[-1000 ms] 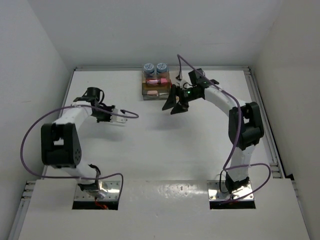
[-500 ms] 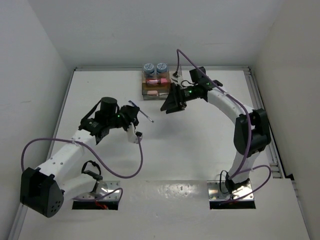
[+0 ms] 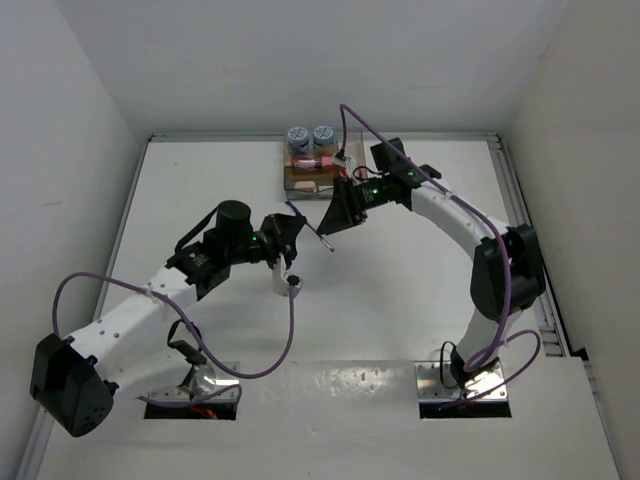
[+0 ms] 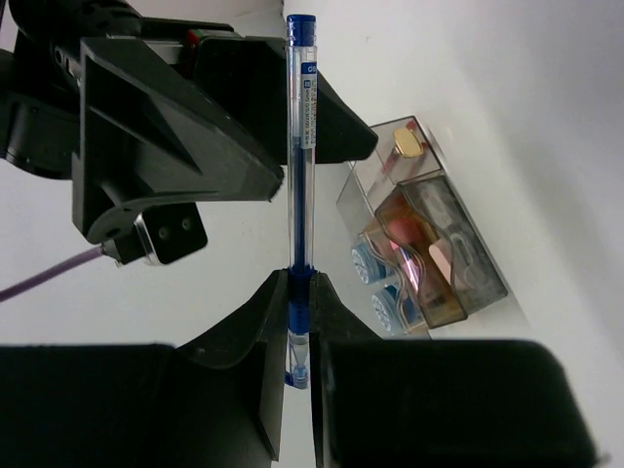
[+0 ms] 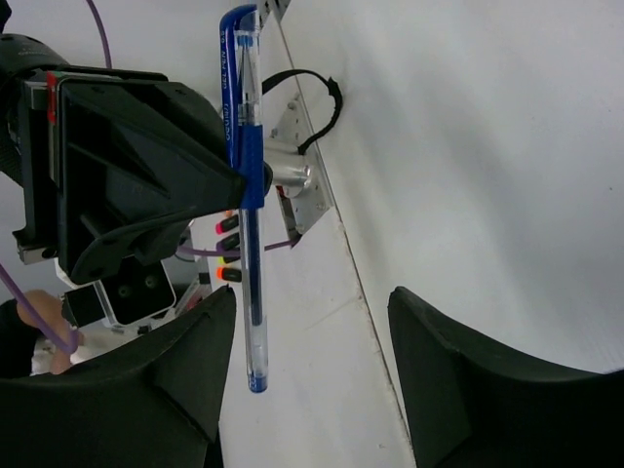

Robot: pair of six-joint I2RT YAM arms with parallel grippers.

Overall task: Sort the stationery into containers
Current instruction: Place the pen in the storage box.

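Left pincer: gripped blue pen near its middle, held its long axis crosswise before right pincer, spread wide at one end of pen.

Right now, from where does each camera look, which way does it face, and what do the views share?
Top: fixed above and behind the arm bases, looking down on the table; both arms show whole.
Left wrist: on the left arm, facing along the left gripper, shut on a blue pen, toward the organiser; its own fingers show.
Right wrist: on the right arm, facing past the open right gripper toward the left gripper; its own fingers show.
Shared: the blue pen is in all three.
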